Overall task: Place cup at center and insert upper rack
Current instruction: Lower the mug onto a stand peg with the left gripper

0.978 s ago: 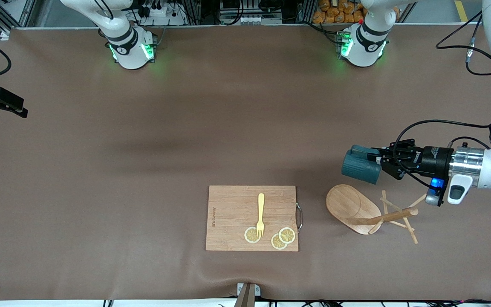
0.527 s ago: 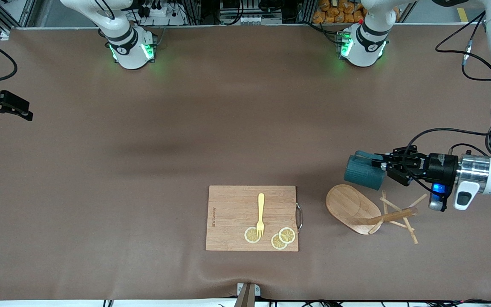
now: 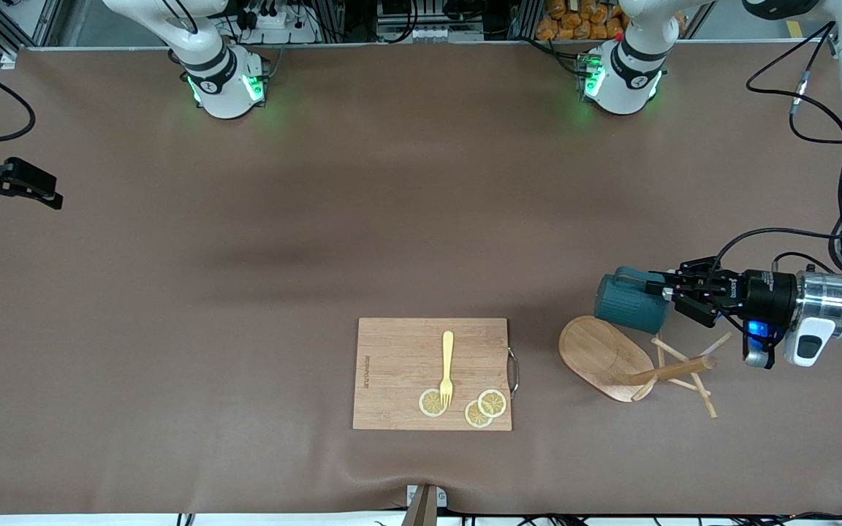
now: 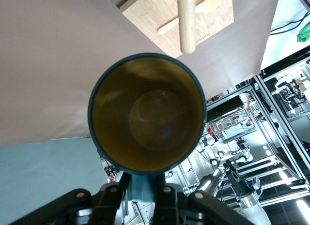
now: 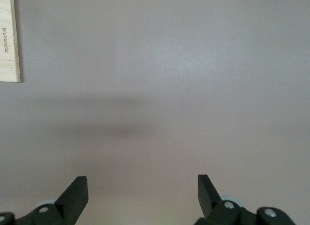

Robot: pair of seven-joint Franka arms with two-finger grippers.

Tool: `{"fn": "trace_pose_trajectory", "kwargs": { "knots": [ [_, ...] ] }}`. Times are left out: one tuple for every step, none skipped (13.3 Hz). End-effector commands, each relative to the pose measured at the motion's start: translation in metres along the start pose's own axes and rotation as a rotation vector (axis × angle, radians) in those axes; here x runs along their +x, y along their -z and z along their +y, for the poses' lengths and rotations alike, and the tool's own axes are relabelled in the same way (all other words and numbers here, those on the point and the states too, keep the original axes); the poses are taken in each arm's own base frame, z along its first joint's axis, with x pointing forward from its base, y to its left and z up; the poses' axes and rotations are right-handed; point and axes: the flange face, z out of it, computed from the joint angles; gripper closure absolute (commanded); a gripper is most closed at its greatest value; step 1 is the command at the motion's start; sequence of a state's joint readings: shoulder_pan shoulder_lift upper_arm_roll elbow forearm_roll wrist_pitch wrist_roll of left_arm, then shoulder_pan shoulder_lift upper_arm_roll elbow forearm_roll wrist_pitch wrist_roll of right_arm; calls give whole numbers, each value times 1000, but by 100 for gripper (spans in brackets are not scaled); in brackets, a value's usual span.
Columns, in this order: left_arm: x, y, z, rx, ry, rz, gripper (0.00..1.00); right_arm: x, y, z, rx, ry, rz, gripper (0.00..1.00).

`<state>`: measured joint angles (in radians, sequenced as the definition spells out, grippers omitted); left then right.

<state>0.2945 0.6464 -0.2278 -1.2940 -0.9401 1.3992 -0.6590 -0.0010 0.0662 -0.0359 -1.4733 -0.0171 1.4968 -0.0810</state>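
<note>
The cup [image 3: 629,308], dark teal and ribbed, hangs on its side in my left gripper [image 3: 668,294], which is shut on its handle. It is over the table right beside the upper rack's oval base [image 3: 602,354]. The left wrist view looks into the cup's yellowish inside [image 4: 147,118], with my left gripper [image 4: 144,191] clamped on the handle. The upper rack stands upright on its base, its post [image 3: 673,370] and thin pegs raised above the table; the post's end also shows in the left wrist view [image 4: 186,22]. My right gripper [image 3: 52,197] is open and empty over the right arm's end of the table; it also shows in the right wrist view [image 5: 143,186].
A wooden cutting board [image 3: 432,372] with a yellow fork [image 3: 447,369] and lemon slices [image 3: 492,402] lies near the table's front edge, beside the rack toward the right arm's end. Its corner shows in the right wrist view [image 5: 9,41].
My left gripper has carried the cup closer to the rack's base. My right gripper has drifted slightly inward over the table.
</note>
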Motion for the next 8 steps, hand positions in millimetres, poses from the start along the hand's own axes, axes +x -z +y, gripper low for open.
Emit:
{"fn": "trace_pose_trajectory", "kwargs": {
  "knots": [
    [1, 2, 4, -31, -30, -18, 100, 6, -1, -13, 13, -41, 13, 0],
    [2, 3, 4, -35, -35, -20, 100, 10, -7, -17, 13, -82, 2, 0],
    [6, 2, 4, -52, -34, -36, 100, 10, -7, -17, 13, -83, 0, 0],
    [8, 4, 3, -75, -36, -50, 100, 10, -7, -15, 13, -83, 0, 0],
    [13, 4, 2, -86, -42, -53, 100, 9, -6, -13, 13, -84, 2, 0],
    [15, 5, 2, -93, -44, -45, 100, 9, -5, -13, 13, -83, 2, 0],
    [16, 4, 3, -99, -44, -37, 100, 8, -6, -12, 13, -83, -1, 0],
    [17, 5, 4, -104, -51, -29, 100, 8, -6, -12, 15, -83, -4, 0]
  ]
}}
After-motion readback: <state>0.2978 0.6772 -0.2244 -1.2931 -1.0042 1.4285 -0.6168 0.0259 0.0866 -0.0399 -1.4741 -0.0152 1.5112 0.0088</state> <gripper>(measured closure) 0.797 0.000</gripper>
